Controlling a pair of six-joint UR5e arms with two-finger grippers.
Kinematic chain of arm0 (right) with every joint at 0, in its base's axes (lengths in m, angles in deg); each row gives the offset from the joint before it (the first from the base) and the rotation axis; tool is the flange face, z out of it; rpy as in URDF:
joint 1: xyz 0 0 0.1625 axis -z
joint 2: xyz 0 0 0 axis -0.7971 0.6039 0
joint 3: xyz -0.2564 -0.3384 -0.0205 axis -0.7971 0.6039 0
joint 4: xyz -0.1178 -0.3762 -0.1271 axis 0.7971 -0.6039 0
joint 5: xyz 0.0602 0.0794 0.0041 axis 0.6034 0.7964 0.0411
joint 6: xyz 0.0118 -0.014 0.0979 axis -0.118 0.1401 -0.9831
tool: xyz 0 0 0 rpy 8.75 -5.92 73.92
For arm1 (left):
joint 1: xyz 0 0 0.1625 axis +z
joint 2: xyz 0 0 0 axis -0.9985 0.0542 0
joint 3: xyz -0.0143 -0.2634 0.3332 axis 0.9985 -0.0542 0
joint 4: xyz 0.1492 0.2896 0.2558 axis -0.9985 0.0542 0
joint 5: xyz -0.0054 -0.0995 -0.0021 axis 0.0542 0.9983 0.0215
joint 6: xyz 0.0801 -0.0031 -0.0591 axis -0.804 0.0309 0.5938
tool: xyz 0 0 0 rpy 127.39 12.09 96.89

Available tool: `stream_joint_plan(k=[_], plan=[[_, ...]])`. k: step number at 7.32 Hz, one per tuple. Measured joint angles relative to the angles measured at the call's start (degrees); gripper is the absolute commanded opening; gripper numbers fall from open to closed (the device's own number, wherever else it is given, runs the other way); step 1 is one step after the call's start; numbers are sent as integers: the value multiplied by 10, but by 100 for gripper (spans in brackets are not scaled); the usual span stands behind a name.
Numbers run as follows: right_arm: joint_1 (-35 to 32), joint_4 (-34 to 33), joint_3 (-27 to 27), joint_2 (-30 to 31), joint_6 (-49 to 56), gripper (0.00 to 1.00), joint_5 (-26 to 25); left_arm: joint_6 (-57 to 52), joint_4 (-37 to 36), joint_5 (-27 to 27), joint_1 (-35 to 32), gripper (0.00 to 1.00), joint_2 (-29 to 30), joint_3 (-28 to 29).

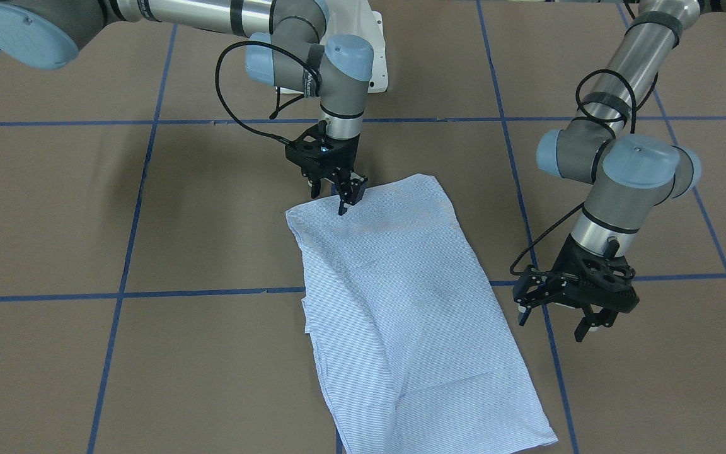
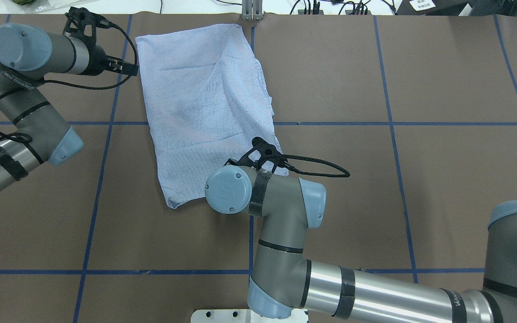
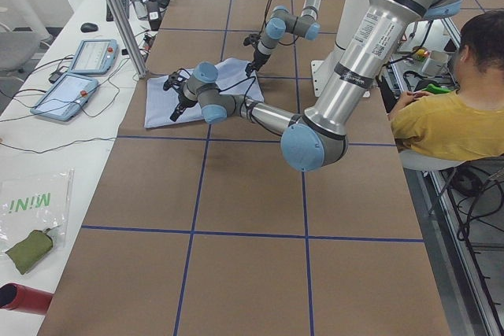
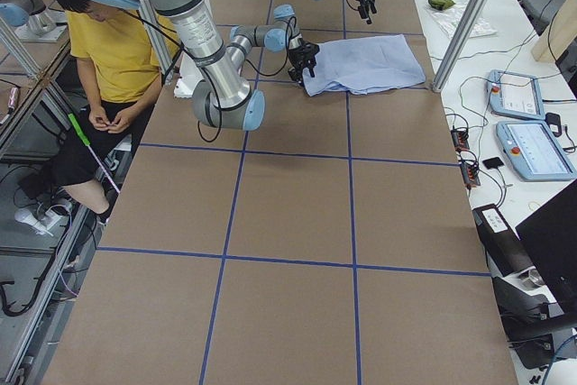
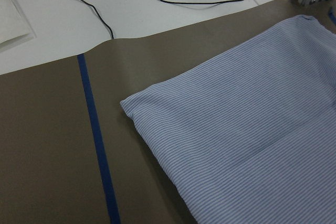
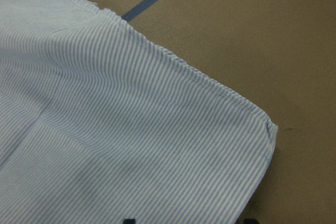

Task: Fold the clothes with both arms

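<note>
One folded striped shirt (image 1: 404, 302) lies mid-frame on the brown table (image 1: 149, 221). Two arms work it: the right gripper (image 1: 338, 189), jaws mostly open, sits over its top corner; the left gripper (image 1: 564, 315), lower right, hangs spread wide beside it.

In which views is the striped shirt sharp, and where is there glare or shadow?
Right wrist view: the light blue-and-white striped shirt is sharp, stripes distinct. Left wrist view: equally crisp. Front-facing view: soft grey shadow patches on the cloth. Overhead view: bright glare on the right arm's silver tube.
</note>
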Motion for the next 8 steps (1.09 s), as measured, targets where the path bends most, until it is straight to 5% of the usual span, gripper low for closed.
stream_joint_plan(k=[1, 2, 8], plan=[[1, 0, 3, -1, 1, 33, -3, 0, 0, 0, 0, 100, 0, 0], [1, 0, 5, -2, 3, 3, -7, 0, 0, 0, 0, 100, 0, 0], [1, 0, 11, -6, 10, 0, -23, 8, 0, 10, 1, 100, -6, -19]])
